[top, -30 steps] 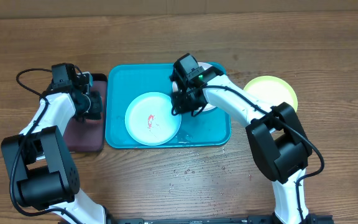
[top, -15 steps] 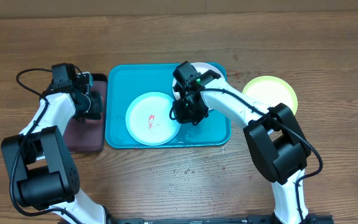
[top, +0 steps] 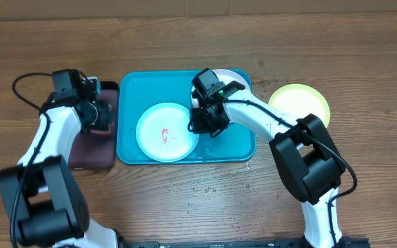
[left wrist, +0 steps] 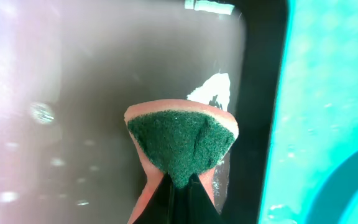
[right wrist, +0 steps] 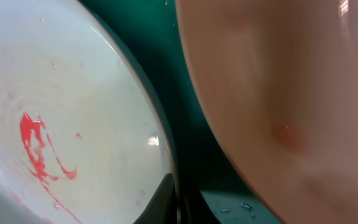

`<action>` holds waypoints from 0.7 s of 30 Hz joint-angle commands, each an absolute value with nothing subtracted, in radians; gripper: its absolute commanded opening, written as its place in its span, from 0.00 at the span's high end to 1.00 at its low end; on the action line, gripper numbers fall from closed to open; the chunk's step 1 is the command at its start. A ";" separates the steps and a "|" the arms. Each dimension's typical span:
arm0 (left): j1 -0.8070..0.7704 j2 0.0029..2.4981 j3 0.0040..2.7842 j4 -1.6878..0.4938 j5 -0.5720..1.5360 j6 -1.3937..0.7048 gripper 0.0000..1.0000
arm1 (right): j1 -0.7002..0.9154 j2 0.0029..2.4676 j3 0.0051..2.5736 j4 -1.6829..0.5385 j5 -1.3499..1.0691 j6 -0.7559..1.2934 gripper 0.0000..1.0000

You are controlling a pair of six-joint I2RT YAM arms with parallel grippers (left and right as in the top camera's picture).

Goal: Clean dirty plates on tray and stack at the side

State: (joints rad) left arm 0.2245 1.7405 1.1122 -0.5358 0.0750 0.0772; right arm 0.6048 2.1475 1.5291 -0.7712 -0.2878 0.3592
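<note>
Over the surface (top: 185, 41), right pincer (top: 197, 129) pinching the plate (top: 164, 141) should steady it for left pincer (left wrist: 179, 183) clamping a sponge (left wrist: 179, 140).

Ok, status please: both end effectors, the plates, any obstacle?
Left end effector shut on sponge, over small tray. Right end effector at smeared plate rim, grip unclear. Yellow plate on table. Second plate close beside.

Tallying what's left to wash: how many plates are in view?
3. A smeared plate in the tray, a second plate beside it, mostly hidden under the right arm, and a yellow-green plate on the table right of it.
</note>
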 commanded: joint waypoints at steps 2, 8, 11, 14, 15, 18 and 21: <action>0.236 1.655 1.115 -0.550 0.081 0.108 0.96 | 0.616 2.123 1.511 -0.760 -0.262 0.345 0.96; 0.277 1.589 1.115 -0.590 0.149 0.076 0.96 | 0.616 2.123 1.511 -0.760 -0.245 0.345 0.96; 0.305 1.536 1.115 -0.609 0.196 0.063 0.96 | 0.616 2.123 1.511 -0.760 -0.244 0.345 0.96; 0.325 1.482 1.103 -0.609 0.236 0.064 0.96 | 0.616 2.123 1.511 -0.760 -0.244 0.345 0.96; 0.329 1.462 1.091 -0.599 0.257 0.064 0.96 | 0.616 2.123 1.511 -0.760 -0.244 0.345 0.96; 0.334 1.399 1.037 -0.563 0.316 0.063 0.95 | 0.616 2.123 1.511 -0.760 -0.244 0.345 0.96; 0.334 1.340 0.971 -0.534 0.323 0.059 0.96 | 0.616 2.123 1.511 -0.760 -0.244 0.345 0.96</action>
